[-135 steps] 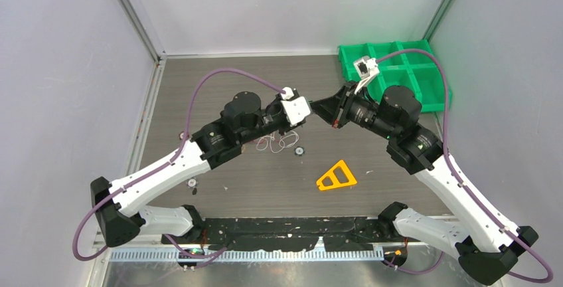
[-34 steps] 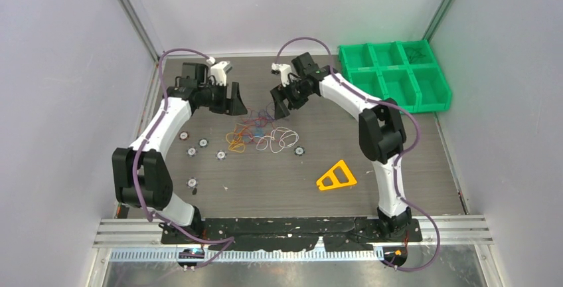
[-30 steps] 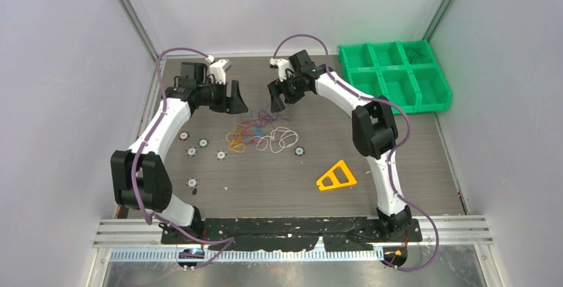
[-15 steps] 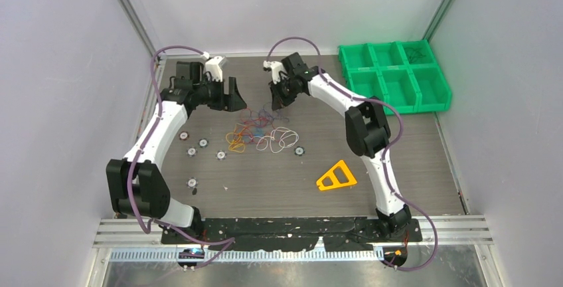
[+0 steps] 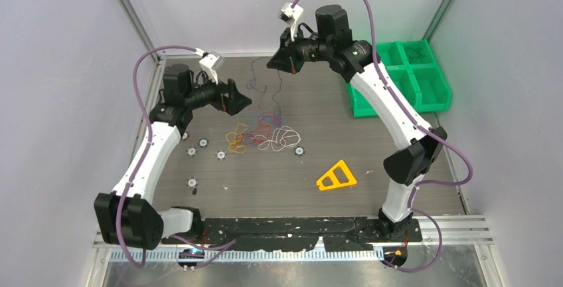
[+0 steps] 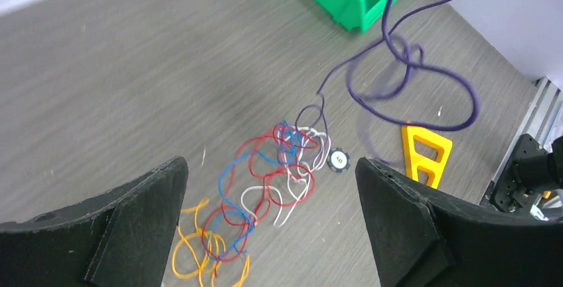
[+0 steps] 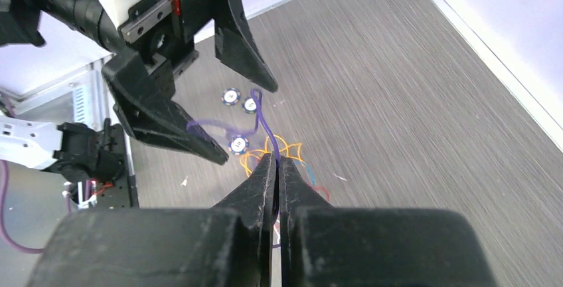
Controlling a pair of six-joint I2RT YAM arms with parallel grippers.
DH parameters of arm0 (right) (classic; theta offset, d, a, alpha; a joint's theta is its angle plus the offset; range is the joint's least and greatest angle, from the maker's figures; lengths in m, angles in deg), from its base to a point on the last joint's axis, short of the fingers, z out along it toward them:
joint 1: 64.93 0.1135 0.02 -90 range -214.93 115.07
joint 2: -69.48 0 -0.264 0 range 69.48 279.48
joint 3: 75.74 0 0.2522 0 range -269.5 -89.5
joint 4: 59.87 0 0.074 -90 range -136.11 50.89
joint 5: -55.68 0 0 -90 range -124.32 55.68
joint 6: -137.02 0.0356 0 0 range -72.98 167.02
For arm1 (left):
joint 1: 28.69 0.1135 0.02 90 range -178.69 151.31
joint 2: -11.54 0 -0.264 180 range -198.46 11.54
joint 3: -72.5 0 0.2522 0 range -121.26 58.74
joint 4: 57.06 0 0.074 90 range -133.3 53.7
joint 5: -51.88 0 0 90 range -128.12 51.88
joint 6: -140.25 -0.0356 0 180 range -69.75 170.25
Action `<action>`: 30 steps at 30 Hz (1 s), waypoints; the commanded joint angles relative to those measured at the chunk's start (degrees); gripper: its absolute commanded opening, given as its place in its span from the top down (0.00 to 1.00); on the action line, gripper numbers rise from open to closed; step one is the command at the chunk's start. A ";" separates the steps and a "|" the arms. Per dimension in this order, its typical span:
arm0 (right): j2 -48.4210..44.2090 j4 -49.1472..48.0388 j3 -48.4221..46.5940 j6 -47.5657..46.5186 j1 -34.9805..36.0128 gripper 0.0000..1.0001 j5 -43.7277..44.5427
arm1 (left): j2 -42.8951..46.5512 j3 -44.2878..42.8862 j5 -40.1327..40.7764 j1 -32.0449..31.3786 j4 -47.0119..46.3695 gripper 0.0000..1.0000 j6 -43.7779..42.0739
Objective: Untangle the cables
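The right gripper [image 5: 272, 64], clenched on a purple cable [image 5: 253, 78], holds it high above the tangled cables [image 5: 262, 134], while the left gripper [image 5: 239, 99] hovers wide open just left.

Reaches with the left arm [image 5: 149, 159] from the lower left of the overhead frame up toward the upper middle, wrist level, with the left gripper [image 5: 239, 98] spread wide and pointing right. Holds the right arm [image 5: 390, 107] in a tall arch from the lower right to the top centre, with the right gripper [image 5: 273, 63] aimed left and down. Presses those fingers [image 7: 262, 181] flat together on a thin purple cable [image 7: 263, 122].
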 commanded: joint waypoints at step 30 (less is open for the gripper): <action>-1.98 -19.14 -23.06 31.16 -7.82 0.95 -8.03 | -11.90 11.35 0.08 -10.64 -26.42 0.88 -1.18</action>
